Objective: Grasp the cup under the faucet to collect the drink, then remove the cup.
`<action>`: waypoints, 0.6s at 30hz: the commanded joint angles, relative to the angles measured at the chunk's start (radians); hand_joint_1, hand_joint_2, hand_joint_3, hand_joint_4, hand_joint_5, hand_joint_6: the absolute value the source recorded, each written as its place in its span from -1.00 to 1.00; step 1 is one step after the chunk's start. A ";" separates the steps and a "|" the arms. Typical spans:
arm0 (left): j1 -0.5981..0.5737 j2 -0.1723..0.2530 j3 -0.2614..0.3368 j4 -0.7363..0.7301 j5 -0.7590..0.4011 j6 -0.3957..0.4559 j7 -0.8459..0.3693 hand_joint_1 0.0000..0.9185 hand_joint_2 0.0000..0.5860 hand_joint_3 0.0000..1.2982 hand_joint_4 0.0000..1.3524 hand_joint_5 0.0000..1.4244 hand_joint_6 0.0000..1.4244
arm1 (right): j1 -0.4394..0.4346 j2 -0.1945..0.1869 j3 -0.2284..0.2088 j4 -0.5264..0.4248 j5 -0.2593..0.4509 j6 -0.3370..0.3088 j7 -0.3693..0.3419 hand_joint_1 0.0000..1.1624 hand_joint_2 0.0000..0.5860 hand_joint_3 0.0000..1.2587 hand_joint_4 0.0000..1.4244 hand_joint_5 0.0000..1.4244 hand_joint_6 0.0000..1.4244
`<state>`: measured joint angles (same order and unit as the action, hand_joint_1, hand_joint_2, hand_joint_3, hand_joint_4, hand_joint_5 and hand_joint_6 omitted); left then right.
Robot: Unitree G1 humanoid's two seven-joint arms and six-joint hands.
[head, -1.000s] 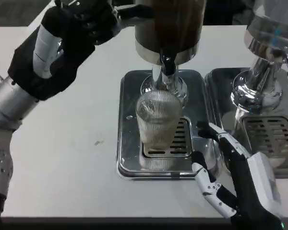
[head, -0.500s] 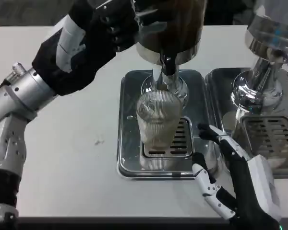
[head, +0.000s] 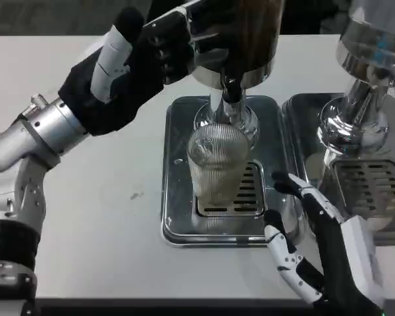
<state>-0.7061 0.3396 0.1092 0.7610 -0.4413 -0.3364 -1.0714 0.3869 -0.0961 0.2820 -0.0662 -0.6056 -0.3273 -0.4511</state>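
1. At upper centre-left, the left hand (head: 141, 62) is seen raised against the dispenser (head: 234, 39), its dark fingers extended at the tank's left side. Whether a lever or the tank wall is being touched cannot be told, since the fingertips are lost against the dark body.

2. Compared with a second ago, that hand is found further right and closer to the dispenser; the silver forearm has swung in from the left edge with it.

3. At centre, the cup (head: 216, 168) is found upright on the grate of the tray (head: 174, 217), directly under the faucet (head: 230, 99). It appears to be ribbed clear glass with pale liquid in its lower part. No stream from the faucet can be made out.

4. The cup's place on the grate is unchanged from the earlier frames.

5. At right, the right hand (head: 316, 243) is held open, fingers spread, just beside the tray's right rim and near the cup, touching nothing. Its pose is nearly the same as before.

6. The step in hand is judged to be collecting: the tap is being addressed while the cup waits.

7. Next, a steady press at the tap is likely called for, then the open hand must be brought round the cup for removal.
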 commanded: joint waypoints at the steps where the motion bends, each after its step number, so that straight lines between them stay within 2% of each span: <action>1: -0.036 -0.009 0.007 0.034 0.033 -0.028 -0.020 -1.00 -0.74 -0.78 -0.89 -0.78 -0.85 | 0.015 0.002 0.002 -0.007 -0.009 -0.019 -0.017 -0.34 0.57 -0.54 -0.59 -0.76 -0.80; 18: -0.046 -0.028 -0.012 0.131 0.127 -0.107 -0.027 -1.00 -0.78 -0.80 -0.92 -0.81 -0.87 | 0.021 -0.001 0.001 -0.006 0.007 -0.024 -0.004 -0.35 0.55 -0.52 -0.59 -0.76 -0.80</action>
<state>-0.7245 0.3115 0.1024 0.8781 -0.3397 -0.4157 -1.0853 0.3990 -0.0922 0.2828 -0.0675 -0.6029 -0.3279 -0.4564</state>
